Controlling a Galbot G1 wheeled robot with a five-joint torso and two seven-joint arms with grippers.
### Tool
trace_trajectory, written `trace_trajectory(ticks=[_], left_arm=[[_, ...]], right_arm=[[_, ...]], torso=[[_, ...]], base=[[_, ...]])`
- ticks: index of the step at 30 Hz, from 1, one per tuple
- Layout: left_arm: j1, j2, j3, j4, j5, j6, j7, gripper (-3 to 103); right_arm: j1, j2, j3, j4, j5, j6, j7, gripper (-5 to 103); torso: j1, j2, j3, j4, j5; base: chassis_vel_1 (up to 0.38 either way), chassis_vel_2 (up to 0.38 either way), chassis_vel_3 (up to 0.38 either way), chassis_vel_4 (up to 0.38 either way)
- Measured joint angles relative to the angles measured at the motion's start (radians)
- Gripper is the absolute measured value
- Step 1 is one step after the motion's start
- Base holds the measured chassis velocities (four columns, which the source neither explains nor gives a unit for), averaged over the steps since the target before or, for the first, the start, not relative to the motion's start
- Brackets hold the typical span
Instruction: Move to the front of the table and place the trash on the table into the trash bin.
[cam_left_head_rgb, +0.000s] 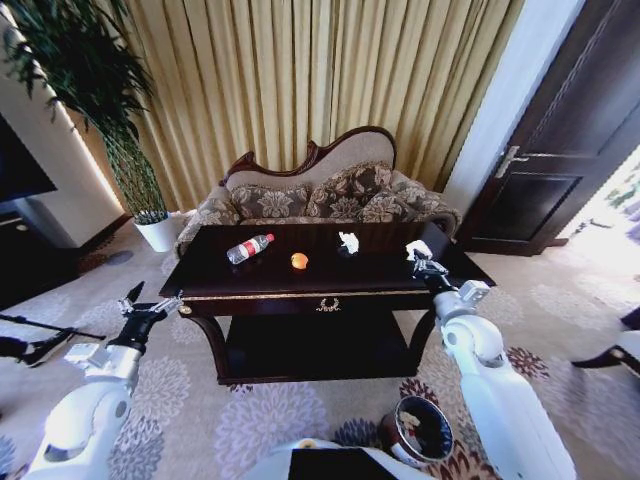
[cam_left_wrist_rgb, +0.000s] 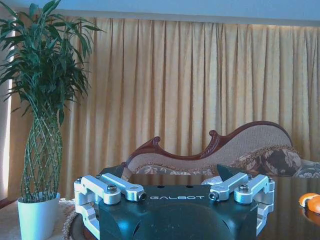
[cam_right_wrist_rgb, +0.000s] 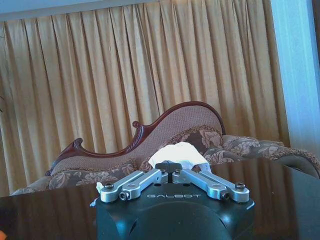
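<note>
At the table's (cam_left_head_rgb: 300, 292) right front corner, the right gripper (cam_left_head_rgb: 420, 258) is pinched closed on a whitish lump (cam_left_head_rgb: 418, 248). Bottle (cam_left_head_rgb: 249, 248), orange piece (cam_left_head_rgb: 299, 261) and another lump (cam_left_head_rgb: 348, 242) lie mid-table. The left gripper (cam_left_head_rgb: 150, 305) hangs spread wide off the table's left front corner; the trash bin (cam_left_head_rgb: 420, 430) stands on open carpet before the table.

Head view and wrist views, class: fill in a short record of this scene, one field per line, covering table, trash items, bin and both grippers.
table: dark glossy table before a patterned sofa
trash on table: bottle, orange piece, whitish lump
right gripper: at the table's right end, shut on a second whitish lump
left gripper: open, off the table's left front corner
trash bin: on the carpet near the robot's base
</note>
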Motion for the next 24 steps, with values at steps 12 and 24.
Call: trace_trajectory(ticks=[12, 24], left_arm=[[-0.001, 0.001, 0.004, 0.0, 0.004, 0.001, 0.001, 100], [-0.001, 0.001, 0.004, 0.0, 0.005, 0.002, 0.002, 100]], right_arm=[[0.003, 0.002, -0.001, -0.005, 0.0, 0.002, 0.0, 0], [-0.003, 0.005, 0.002, -0.006, 0.001, 0.004, -0.001, 0]], torso=[[0.0, 0.0, 0.0, -0.0003, 0.0], [0.0, 0.0, 0.0, -0.0001, 0.0]], base=[[0.064, -0.07, -0.076, 0.063], [0.065, -0.07, -0.073, 0.067]])
